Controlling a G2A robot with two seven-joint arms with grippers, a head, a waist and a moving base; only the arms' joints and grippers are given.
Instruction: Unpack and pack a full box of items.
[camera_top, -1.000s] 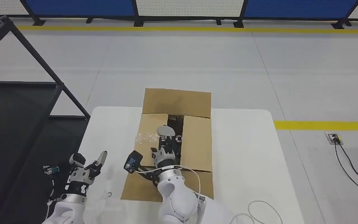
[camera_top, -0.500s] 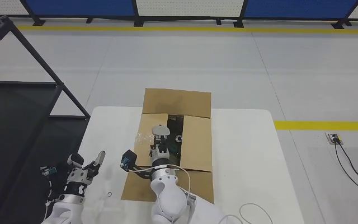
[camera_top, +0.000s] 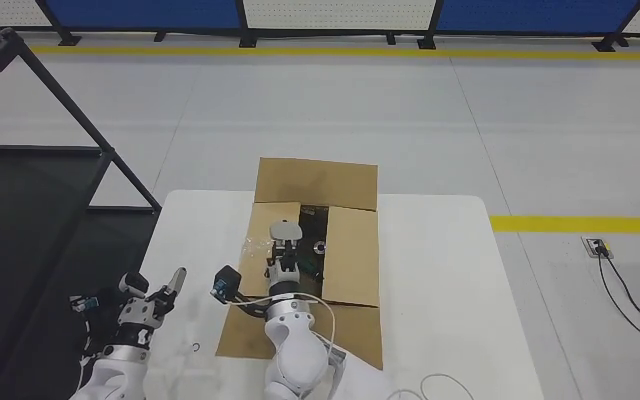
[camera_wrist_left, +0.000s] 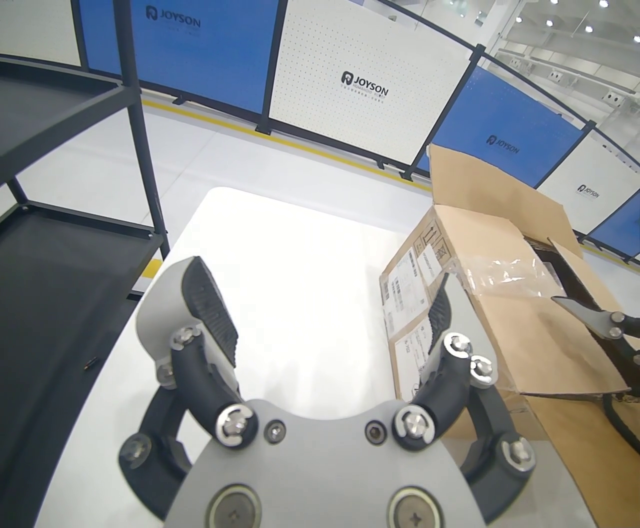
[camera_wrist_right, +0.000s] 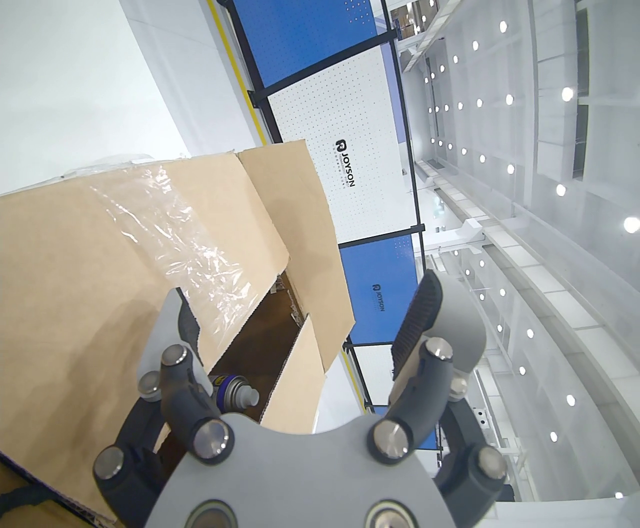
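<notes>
On box (camera_wrist_left: 540, 340) side, white printed labels (camera_wrist_left: 403, 283)

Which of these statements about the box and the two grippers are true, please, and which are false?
1. The left gripper is open and empty. True.
2. A spray can sits inside the box. True.
3. The box's top is fully closed. False: a gap between its flaps shows the inside.
4. The left gripper hangs over the box. False: it is over the table, beside the box.
5. The right gripper is shut on the spray can. False: it is open, at the box's gap.
</notes>
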